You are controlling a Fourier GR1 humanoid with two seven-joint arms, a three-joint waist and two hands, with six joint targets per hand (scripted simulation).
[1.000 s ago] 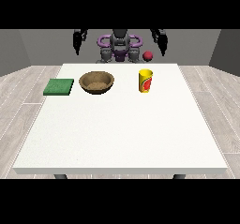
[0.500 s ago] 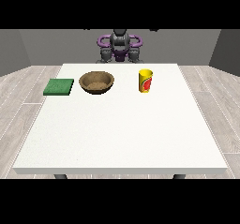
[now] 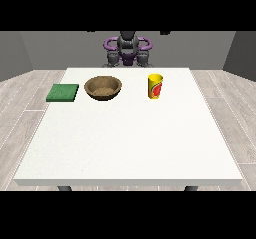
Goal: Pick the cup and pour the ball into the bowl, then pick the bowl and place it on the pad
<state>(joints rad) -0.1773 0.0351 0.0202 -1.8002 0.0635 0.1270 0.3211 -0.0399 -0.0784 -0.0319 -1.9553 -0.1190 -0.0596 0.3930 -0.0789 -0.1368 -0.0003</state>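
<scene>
Worktop (image 3: 130, 143) layout, hands out of sight.
Yellow cup (image 3: 155, 86) stands right of brown bowl (image 3: 103, 88); green pad (image 3: 62, 92) farthest left; state of fingers cannot be told.

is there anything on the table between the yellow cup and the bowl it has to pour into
Nothing visible. The yellow cup stands upright to the right of the brown bowl, with only bare white table between them. The green pad lies beyond the bowl's far side.

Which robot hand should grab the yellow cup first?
Probably its left, on the view's right: the cup stands on that side of the table, while bowl and pad lie toward the other.
</scene>
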